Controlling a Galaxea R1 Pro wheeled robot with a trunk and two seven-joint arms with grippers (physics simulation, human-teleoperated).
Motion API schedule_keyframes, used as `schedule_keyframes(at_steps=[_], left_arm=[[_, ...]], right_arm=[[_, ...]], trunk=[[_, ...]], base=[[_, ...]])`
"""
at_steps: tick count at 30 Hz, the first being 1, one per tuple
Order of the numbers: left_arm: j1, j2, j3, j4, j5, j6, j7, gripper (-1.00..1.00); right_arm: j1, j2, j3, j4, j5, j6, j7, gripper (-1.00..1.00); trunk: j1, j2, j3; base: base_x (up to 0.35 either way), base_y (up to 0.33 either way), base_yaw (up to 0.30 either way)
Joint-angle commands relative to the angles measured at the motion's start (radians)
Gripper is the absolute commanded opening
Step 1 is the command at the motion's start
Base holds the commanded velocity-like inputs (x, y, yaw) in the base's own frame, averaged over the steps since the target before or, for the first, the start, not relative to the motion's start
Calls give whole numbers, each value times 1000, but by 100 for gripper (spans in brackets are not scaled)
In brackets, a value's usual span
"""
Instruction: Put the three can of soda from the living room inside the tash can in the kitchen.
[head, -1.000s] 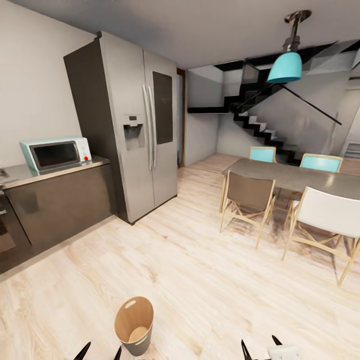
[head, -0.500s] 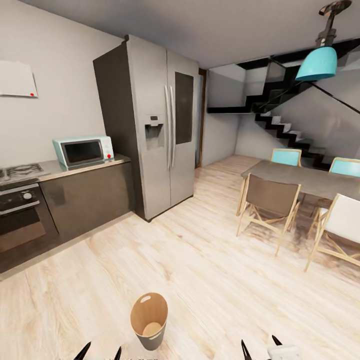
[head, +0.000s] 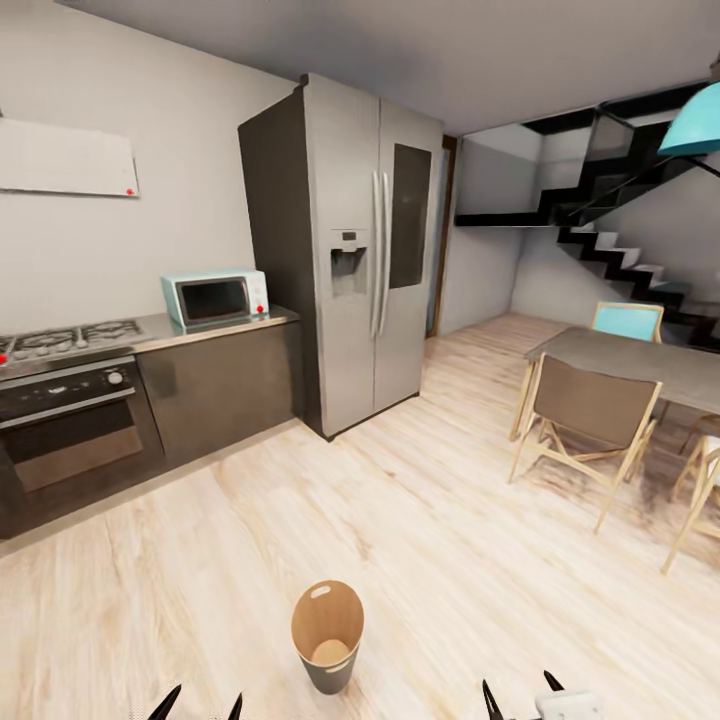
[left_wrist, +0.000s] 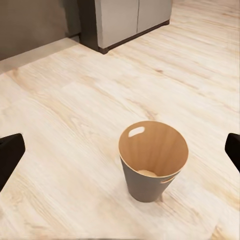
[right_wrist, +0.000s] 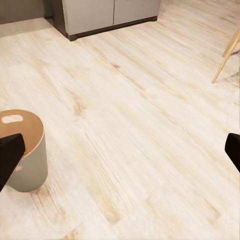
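Observation:
The trash can (head: 328, 635) stands upright on the pale wood floor of the kitchen, just ahead of me and between my arms. It is grey outside and tan inside, with an oval handle slot near the rim. In the left wrist view the trash can (left_wrist: 145, 187) sits straight ahead of my left gripper (left_wrist: 121, 152), whose fingers are spread wide with nothing between them. The right wrist view has the trash can (right_wrist: 27, 165) off to one side of my right gripper (right_wrist: 121, 152), which is also open and holds nothing. Both grippers' tips, left gripper (head: 200, 705) and right gripper (head: 522, 700), peek up at the head view's lower edge. The soda cans are out of view.
A steel double-door fridge (head: 370, 250) stands ahead at left of centre. Beside it run dark cabinets with a pale blue microwave (head: 215, 298) and a hob over an oven (head: 70, 420). A dining table (head: 640, 360) with chairs (head: 590, 410) stands at the right, stairs behind.
The whole head view has swung left: fridge, counter and table slid rightward in the picture and more of the oven came into sight. The trash can now sits a little farther ahead. Grippers unchanged.

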Motion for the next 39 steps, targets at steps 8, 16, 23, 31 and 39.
schedule_keyframes(at_steps=[8,16,23,31,39], left_arm=[[0,0,-1,0,-1,1,0,100],[0,0,-1,1,-1,0,0,100],[0,0,-1,1,-1,0,0,100],[0,0,-2,0,-1,0,0,100],[0,0,-2,0,-1,0,0,100]], right_arm=[[0,0,0,0,0,0,0,100],[0,0,0,0,0,0,0,100],[0,0,0,0,0,0,1,100],[0,0,5,0,0,0,1,100],[0,0,19,0,0,0,-1,100]], trunk=[[0,0,0],[0,0,0],[0,0,-2],[0,0,-8],[0,0,-14]], base=[[0,0,246],[0,0,246],[0,0,242],[0,0,226],[0,0,220]])
